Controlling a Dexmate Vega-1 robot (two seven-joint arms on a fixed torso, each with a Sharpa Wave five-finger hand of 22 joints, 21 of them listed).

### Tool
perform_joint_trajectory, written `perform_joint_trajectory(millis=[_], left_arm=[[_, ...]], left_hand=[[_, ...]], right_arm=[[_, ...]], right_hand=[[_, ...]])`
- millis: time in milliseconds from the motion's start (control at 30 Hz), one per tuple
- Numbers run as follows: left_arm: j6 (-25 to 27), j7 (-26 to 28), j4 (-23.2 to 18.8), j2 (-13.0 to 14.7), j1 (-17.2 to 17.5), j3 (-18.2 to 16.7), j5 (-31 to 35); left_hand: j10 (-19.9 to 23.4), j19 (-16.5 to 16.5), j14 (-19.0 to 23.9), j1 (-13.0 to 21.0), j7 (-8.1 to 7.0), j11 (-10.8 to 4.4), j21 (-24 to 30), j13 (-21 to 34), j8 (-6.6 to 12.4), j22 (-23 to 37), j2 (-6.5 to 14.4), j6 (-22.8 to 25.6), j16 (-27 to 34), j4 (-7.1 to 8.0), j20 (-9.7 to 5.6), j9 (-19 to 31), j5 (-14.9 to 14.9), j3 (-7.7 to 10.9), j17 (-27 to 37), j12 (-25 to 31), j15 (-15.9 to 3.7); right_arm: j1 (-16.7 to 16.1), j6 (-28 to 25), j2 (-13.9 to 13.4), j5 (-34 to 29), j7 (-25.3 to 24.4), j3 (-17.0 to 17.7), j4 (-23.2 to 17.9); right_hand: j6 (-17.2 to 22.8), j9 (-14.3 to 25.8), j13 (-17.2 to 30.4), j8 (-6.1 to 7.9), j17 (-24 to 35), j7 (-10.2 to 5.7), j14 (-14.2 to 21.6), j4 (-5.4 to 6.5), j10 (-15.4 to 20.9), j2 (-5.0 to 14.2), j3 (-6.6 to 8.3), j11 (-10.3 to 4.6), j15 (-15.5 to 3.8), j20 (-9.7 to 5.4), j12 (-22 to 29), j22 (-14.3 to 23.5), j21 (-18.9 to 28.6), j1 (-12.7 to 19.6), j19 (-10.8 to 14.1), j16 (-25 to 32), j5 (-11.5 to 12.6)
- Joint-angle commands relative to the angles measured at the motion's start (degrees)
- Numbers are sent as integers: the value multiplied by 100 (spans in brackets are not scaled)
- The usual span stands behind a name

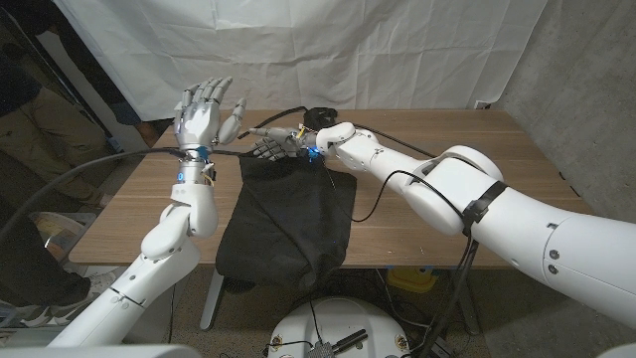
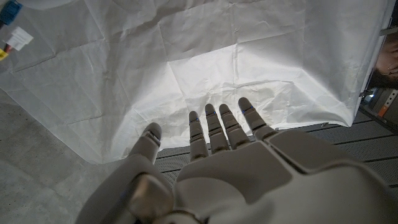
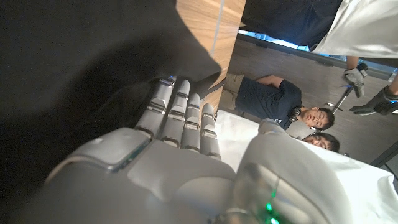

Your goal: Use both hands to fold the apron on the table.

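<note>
- The black fabric apron (image 1: 288,224) is lying near the middle of the brown wooden table (image 1: 437,224), its far edge bunched along a line under the right hand and its near part drooping over the table's front edge.
- The white and grey left hand (image 1: 204,111) is hovering raised above the table's far left corner, well apart from the apron, with its fingers (image 2: 214,127) spread apart and straight, holding nothing; in the left wrist view it is facing a creased white cloth backdrop (image 2: 205,56).
- The white and grey right hand (image 1: 270,149) is reaching across to the apron's far left corner, with its fingers (image 3: 177,112) lying side by side, stretched out over the dark cloth; whether they are pinching the fabric I cannot tell.
- Bare wood is lying open on both sides of the apron, wider on the right side of the table.
- Black cables (image 1: 119,159) are crossing the left side of the table's space near the left forearm.
- People (image 3: 280,102) are showing beyond the table in the right wrist view.
- No readable writing is showing on the apron or hands.
</note>
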Motion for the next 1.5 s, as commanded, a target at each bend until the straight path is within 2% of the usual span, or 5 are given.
perform_joint_trajectory(millis=[33, 467, 700, 1067, 1500], left_arm=[[-230, -31, 129, 65, -139, 81, -129], [-367, -84, 216, 91, -239, 97, -277], [-425, -71, 261, 90, -268, 107, -333], [-660, -71, 336, 104, -313, 81, -550], [-1855, -798, 473, -214, -126, -618, -2357]], left_hand=[[-10, -21, -7, -12, 18, -9, -6, -7, 25, 6, -22, -26, -22, 33, 4, 7, 8, 3, 7, -27, -77], [-11, -35, -27, -50, 15, -4, -17, -21, 36, 0, -36, -28, -29, 48, 14, 6, 5, -13, -4, -32, -79], [-12, -44, -35, -81, 12, 6, -24, -27, 43, -3, -45, -25, -30, 65, 5, 5, 4, -28, -7, -34, -82], [-11, -54, -52, -137, 16, 6, -32, -36, 46, -5, -60, -32, -32, 98, 2, 5, 6, -56, -10, -36, -83], [-229, -121, -125, -212, 11, 69, -87, -63, -18, -21, -263, -341, -46, 36, 145, -3, 19, -152, -37, -116, 61]], right_arm=[[-831, -850, -1079, -337, -791, 104, -2992], [-1156, -1493, -1768, -827, -1706, -152, -4454], [-1133, -2245, -2132, -1329, -1975, -503, -5208], [-1097, -3343, -2517, -2028, -2199, -993, -5894], [-1255, -4362, -2877, -2531, -2320, -1278, -6464]], right_hand=[[30, -2, 9, 37, -5, -74, -41, -124, 45, 18, 61, -56, 16, 29, -3, 22, -64, 148, -9, 43, -5], [454, 12, 38, 173, -59, -41, 108, -565, 528, 89, 282, -7, -171, -82, 174, 29, -248, 582, 4, 197, -31], [546, 17, 81, 180, -24, -40, 228, -812, 659, 75, 382, 11, -286, -171, 242, 34, -283, 826, 109, 293, -36], [555, 32, 136, 150, 3, -64, -262, -974, 465, 0, 396, -41, -326, -278, 195, 33, -501, 893, -177, 138, -49], [485, 46, 174, 110, -1, -142, -530, -1004, 287, -140, 290, -108, -361, -157, 151, 30, -670, 769, -334, 75, -39]])
